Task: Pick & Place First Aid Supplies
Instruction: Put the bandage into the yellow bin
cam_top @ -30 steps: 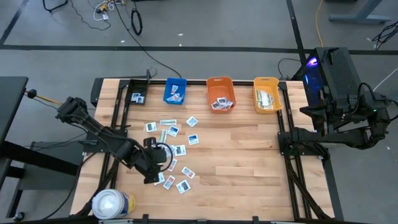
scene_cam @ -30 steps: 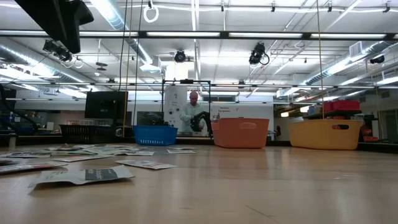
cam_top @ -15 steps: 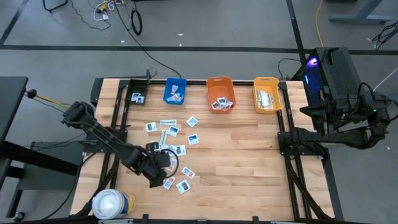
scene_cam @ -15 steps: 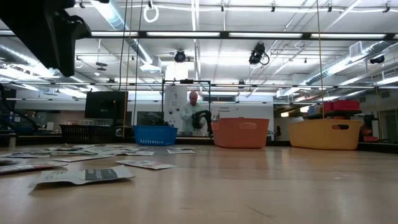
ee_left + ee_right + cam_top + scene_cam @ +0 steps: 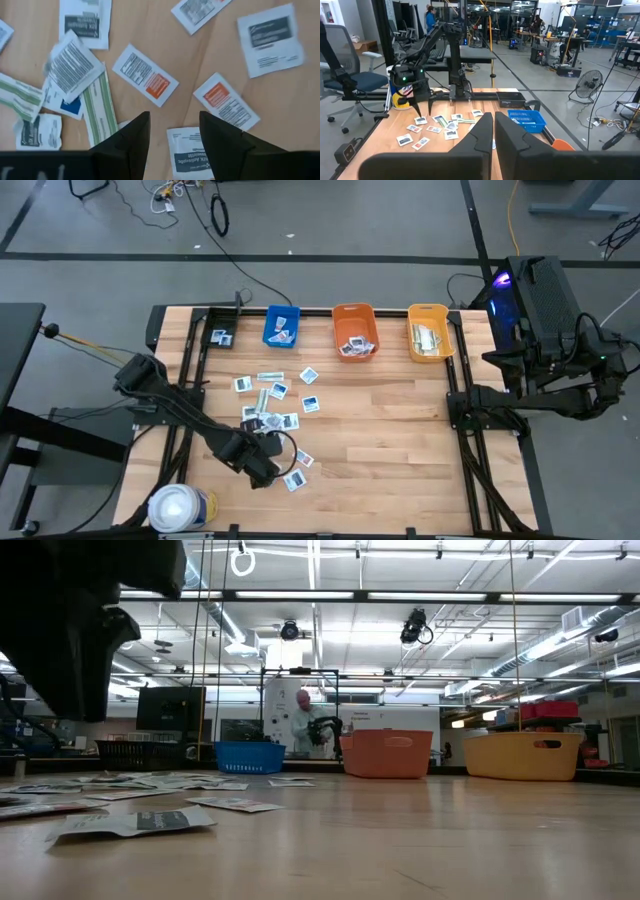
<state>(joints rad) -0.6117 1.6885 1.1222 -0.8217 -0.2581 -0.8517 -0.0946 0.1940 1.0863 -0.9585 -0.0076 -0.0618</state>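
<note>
High view: your left gripper [image 5: 268,470] hangs over the near end of the packets [image 5: 276,418] scattered on the table [image 5: 380,430]. Most of the pile lies beyond it, toward the blue bin [image 5: 282,325], orange bin [image 5: 354,330] and yellow bin [image 5: 429,331]; one or two packets sit right beside it. Right arm is parked off the table edge, right gripper [image 5: 493,131] clenched on nothing.

Low view: only a dark mass of the left arm shows at upper left, well above the wood; packets lie flat in front. You're not down yet.

Left wrist view: left gripper [image 5: 174,135] fingers stand apart, released, nothing between them. A blue-print packet [image 5: 190,156] lies flat just past the gap, partly under the right finger. An orange-print packet [image 5: 145,75] lies farther ahead and a green strip [image 5: 99,109] off to the left-finger side.

Step in hand, I'd say: pick one packet. Centre the blue-print one in the gap before dropping. It's thin and flat, so come straight down, touch the wood lightly, and pinch an edge. Watch you don't catch the neighbouring packet too.

Right wrist view: left arm over the pile, far off; the right arm isn't involved in this step.
</note>
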